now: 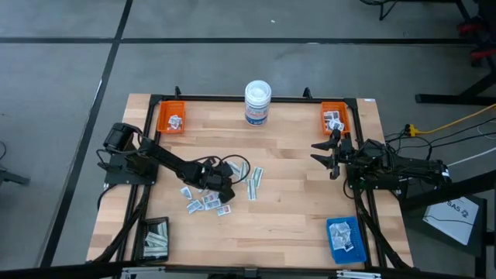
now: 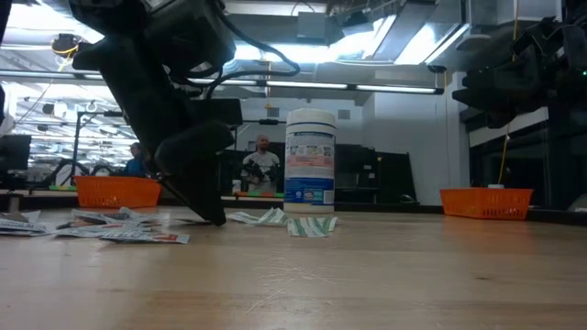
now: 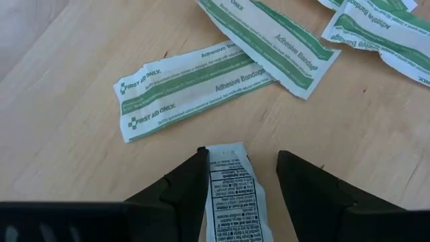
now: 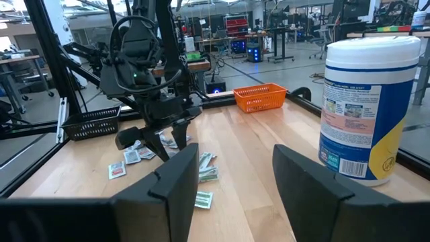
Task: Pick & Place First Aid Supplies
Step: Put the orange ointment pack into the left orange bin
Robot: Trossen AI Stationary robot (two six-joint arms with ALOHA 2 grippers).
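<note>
Small white printed packets (image 1: 203, 203) lie scattered on the wooden table near its middle. Pale green bandage strips (image 1: 254, 182) lie flat beside them, and the left wrist view shows them close up (image 3: 195, 91). My left gripper (image 1: 225, 190) is low over this pile, open and slanting down, with its fingertip (image 2: 215, 218) at the table top. One white packet (image 3: 232, 195) lies between its fingers (image 3: 242, 153). My right gripper (image 1: 325, 153) waits open at the table's right side, above the table (image 4: 235, 151), and touches nothing. My left gripper stands astride the white packet, coming at it slanting down from the table's left. The packet's long edge (image 3: 211, 181) lies right beside one finger (image 3: 185, 191), and the other finger (image 3: 316, 195) stands apart from it. Whether a finger touches the packet, I cannot tell.
A white round tub (image 1: 257, 102) stands at the far edge. Two orange trays (image 1: 172, 116) (image 1: 335, 118) holding packets sit at the far corners. A black tray (image 1: 153, 239) sits near left and a blue tray (image 1: 345, 238) near right. Bare wood lies between the pile and my right arm.
</note>
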